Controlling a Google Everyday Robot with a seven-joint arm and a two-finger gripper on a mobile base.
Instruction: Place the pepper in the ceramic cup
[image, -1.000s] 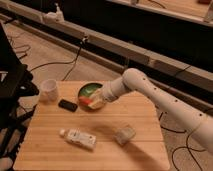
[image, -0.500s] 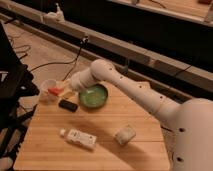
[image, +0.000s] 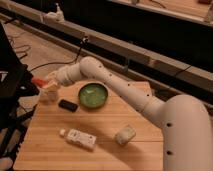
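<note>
The white ceramic cup (image: 48, 95) stands at the table's far left corner. My gripper (image: 46, 83) is right above the cup's mouth, at the end of the white arm that reaches in from the right. It is shut on the red-orange pepper (image: 37, 80), which sticks out to the left just over the cup's rim. The cup's inside is hidden by the gripper.
A green bowl (image: 93, 95) sits right of the cup, with a black flat object (image: 68, 105) to its left. A white bottle (image: 79, 138) lies near the front, and a pale crumpled item (image: 125, 135) to its right. The wooden table (image: 105, 155) ends just left of the cup.
The arm has swung left from the green bowl to the cup, carrying the pepper; it now sits directly over the cup's mouth.
</note>
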